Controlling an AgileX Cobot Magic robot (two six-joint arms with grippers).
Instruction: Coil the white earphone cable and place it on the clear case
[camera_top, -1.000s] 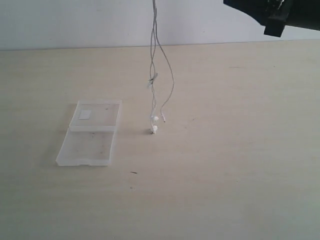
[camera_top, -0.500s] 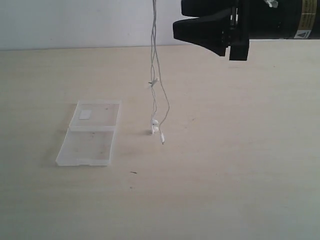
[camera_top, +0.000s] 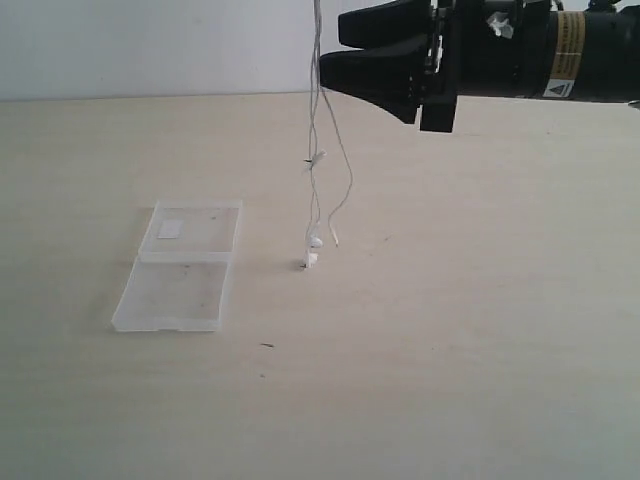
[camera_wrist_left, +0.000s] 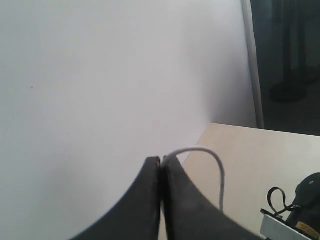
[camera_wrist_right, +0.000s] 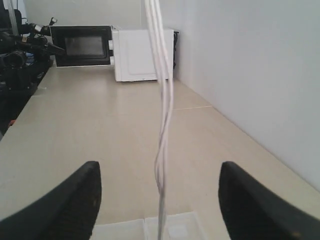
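My left gripper (camera_wrist_left: 161, 162) pinched the white earphone cable (camera_top: 315, 160), hanging near the clear case (camera_top: 180, 290). My right gripper (camera_top: 332, 42) stood wide open close by, holding nothing. I feared the thin cable could slip past when it shut.

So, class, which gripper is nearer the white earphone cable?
Left. The left gripper is shut on the white earphone cable, holding it up from above; the right gripper hangs open beside the dangling strands, not touching.

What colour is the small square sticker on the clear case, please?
White; the sticker on the clear case shows best in the exterior view.
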